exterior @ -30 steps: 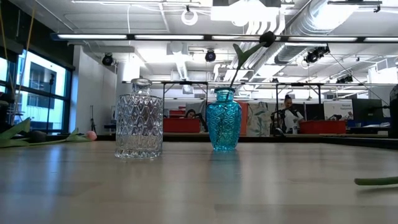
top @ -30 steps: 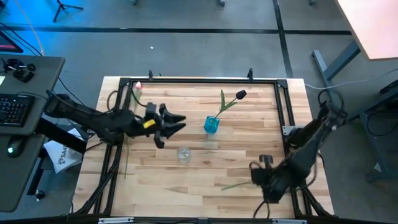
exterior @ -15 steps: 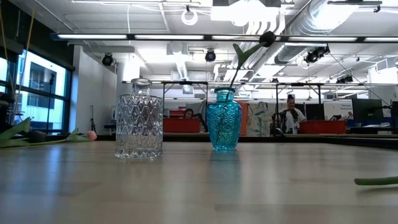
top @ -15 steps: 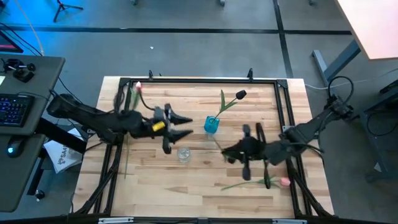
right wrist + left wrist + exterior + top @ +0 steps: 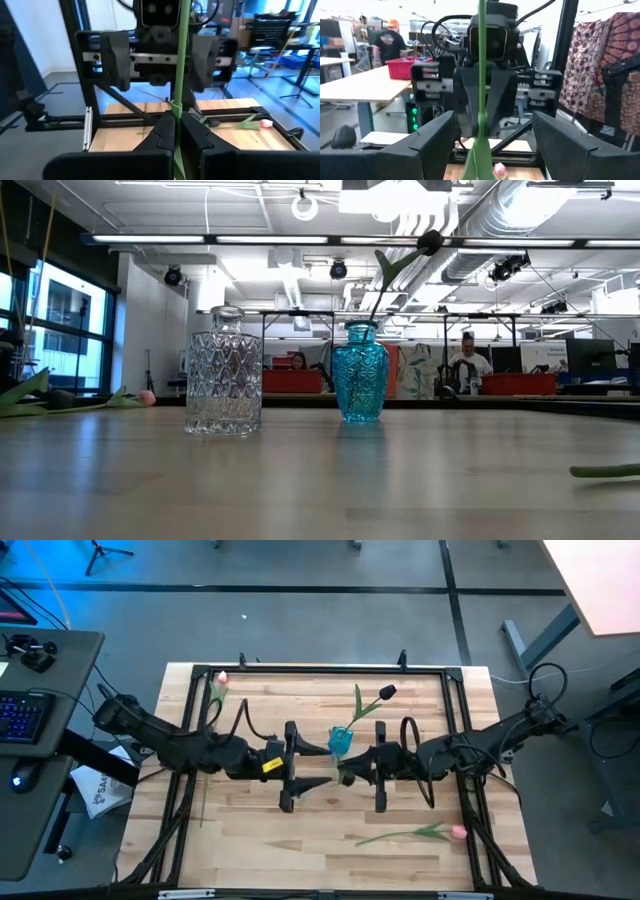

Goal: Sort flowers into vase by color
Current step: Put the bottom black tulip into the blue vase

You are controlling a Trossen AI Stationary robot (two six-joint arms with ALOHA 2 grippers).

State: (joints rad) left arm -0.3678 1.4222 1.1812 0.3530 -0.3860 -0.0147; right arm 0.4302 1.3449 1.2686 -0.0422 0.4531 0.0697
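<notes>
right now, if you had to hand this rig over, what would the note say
Right gripper: shut on a green flower stem, mid-table; its dark head shows just below the fingertips.
Left gripper: open, fingers either side of that stem, not gripping.
Blue vase: one dark flower in it.
Clear vase: no flowers.
Pink flowers: one at the far left corner, one near the front right.
Left: place the held flower, then the pinks.

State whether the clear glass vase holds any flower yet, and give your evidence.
Empty. In the low view the clear glass vase stands upright with nothing rising from its neck, while the blue vase beside it carries one dark-headed tulip.
</notes>
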